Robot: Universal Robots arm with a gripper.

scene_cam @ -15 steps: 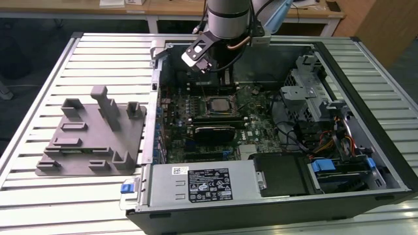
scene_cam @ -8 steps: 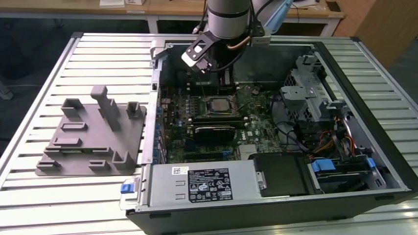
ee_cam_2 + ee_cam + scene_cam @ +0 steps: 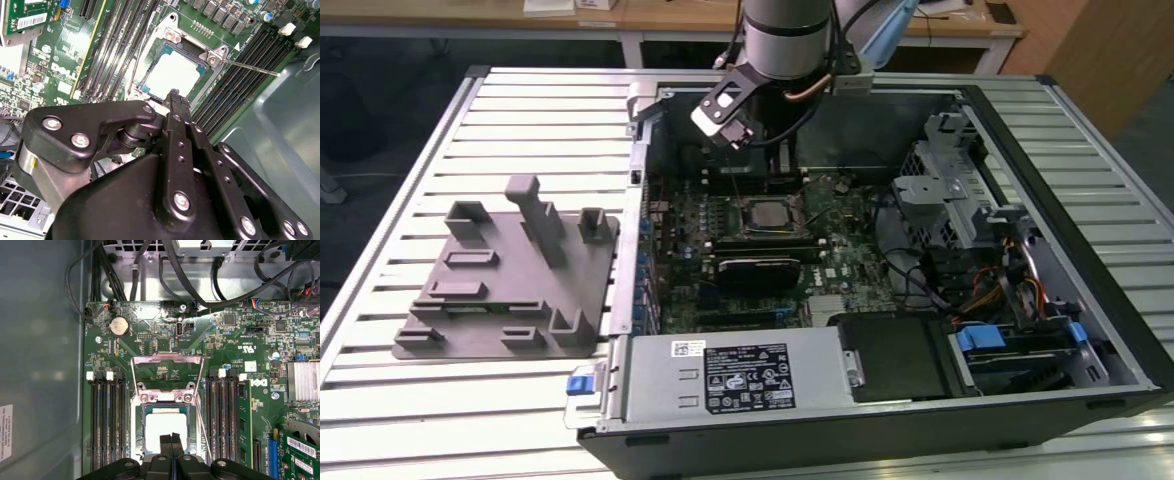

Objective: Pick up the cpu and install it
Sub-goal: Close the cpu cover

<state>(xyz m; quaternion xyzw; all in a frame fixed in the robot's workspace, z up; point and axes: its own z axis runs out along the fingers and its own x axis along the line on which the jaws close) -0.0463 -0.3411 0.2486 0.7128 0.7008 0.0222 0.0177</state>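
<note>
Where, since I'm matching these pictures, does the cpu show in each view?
Exterior view: the cpu lies mid-picture on the green board.
Second wrist view: cpu just beyond the gripper.
First wrist view: cpu partly behind the gripper.
Landmark: memory slots flanking it.

A slatted metal table (image 3: pixel 494 110) was set on a dark floor (image 3: pixel 374 100). Behind it, a pale wooden desk (image 3: pixel 667 18) was seen, and a wooden panel (image 3: pixel 1107 55) at the exterior view's right.

Silvery cpu (image 3: pixel 157 422), green motherboard (image 3: pixel 150 340); grey fixture plate (image 3: pixel 494 300); black computer case (image 3: pixel 854 447).
</note>
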